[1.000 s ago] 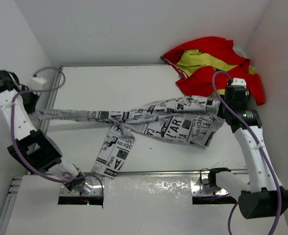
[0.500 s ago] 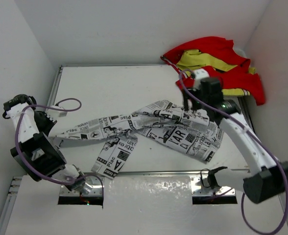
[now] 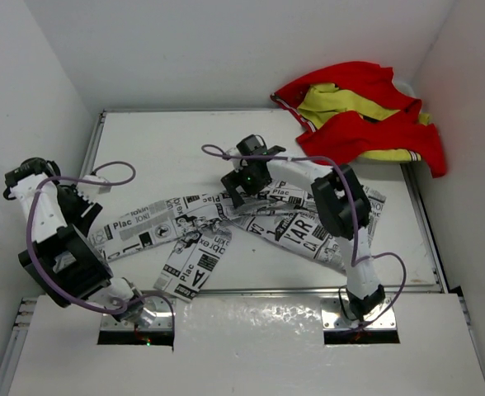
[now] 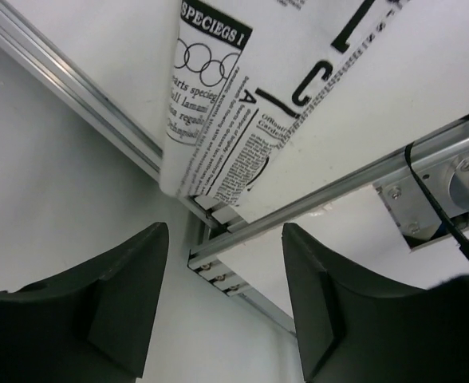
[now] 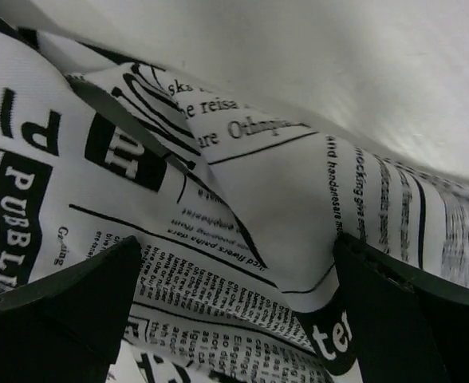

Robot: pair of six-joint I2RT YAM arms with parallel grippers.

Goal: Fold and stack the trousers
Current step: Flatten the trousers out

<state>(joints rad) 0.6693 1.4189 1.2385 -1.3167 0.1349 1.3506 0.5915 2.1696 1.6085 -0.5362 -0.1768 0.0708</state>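
Where trousers (image 3: pixel 296 227) bunch, right hand (image 3: pixel 238 191) low, splayed

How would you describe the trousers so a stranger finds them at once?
Look at the white table from above. Across its middle, from the left edge toward the right, lie the trousers. Unlike the red and yellow garment in the far right corner, they are white with black newspaper print all over.

The trousers (image 3: pixel 296 224), white cloth with black newspaper-style print all over, lie unfolded and rumpled across the surface (image 3: pixel 168 153); the wide upper part sits bunched toward the right; one leg stretches left to the surface's edge; the other leg bends toward the near edge.
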